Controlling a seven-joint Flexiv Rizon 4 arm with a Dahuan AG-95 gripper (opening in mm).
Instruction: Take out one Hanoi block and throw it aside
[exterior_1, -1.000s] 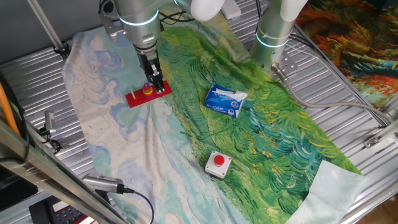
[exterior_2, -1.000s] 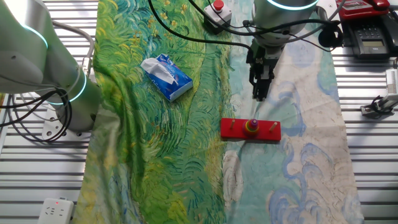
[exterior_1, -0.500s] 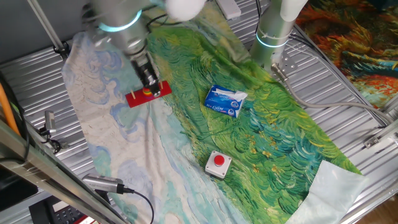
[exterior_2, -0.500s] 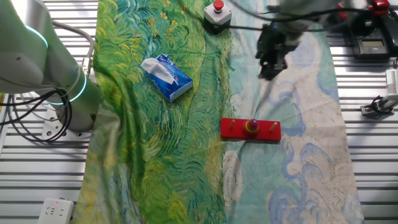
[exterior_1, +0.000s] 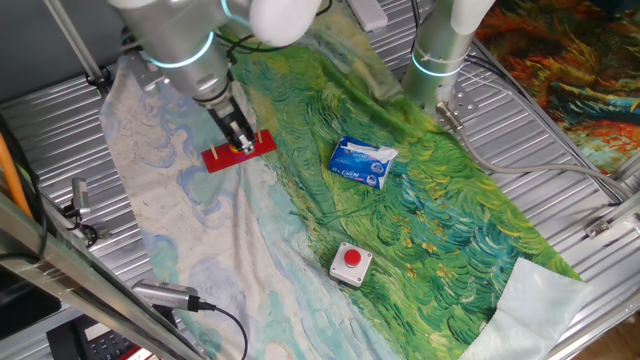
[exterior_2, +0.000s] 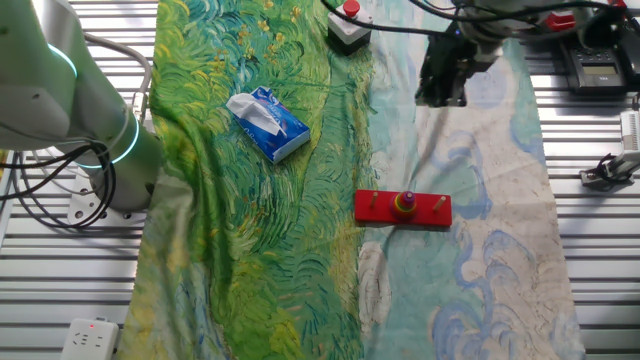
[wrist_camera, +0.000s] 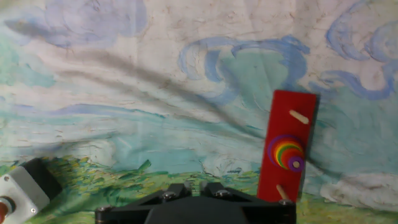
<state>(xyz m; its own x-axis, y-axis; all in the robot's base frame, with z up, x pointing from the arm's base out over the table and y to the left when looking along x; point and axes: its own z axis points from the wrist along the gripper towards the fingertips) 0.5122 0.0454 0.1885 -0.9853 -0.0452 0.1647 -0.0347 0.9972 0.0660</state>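
Hanoi block (wrist_camera: 296, 163) seated at the top of the stacked discs on the middle peg, small and purple-magenta, ringed by the yellow, green, orange and purple layers beneath in the hand view. Too small to tell apart in either fixed view; only the stack (exterior_2: 404, 203) visible there. Stack set on the red base board (exterior_2: 403, 209), with a bare peg (exterior_2: 374, 198) on one side and another bare peg (exterior_2: 440, 203) on the other. Board lying flat on the pale, blue-swirled part of the printed cloth (exterior_2: 480, 270) covering the table (exterior_1: 560, 180).

Hand (exterior_2: 441, 82) hanging in the air over the cloth, well apart from the board in the other fixed view, toward the red push-button (exterior_2: 350, 10). In the one fixed view, hand (exterior_1: 240, 137) overlapping the board's edge by line of sight. Nothing between the fingers as far as visible. Opening of the fingers: nearly closed; dark, partly blurred, with the black base of the hand (wrist_camera: 198, 203) showing at the bottom of the hand view.

Blue-and-white tissue pack (exterior_1: 362, 162) lying on the green part of the cloth, well apart from the board. Push-button on its grey box (exterior_1: 351, 264) near the cloth's middle. Second arm's base (exterior_1: 441, 50) standing at the table's side.
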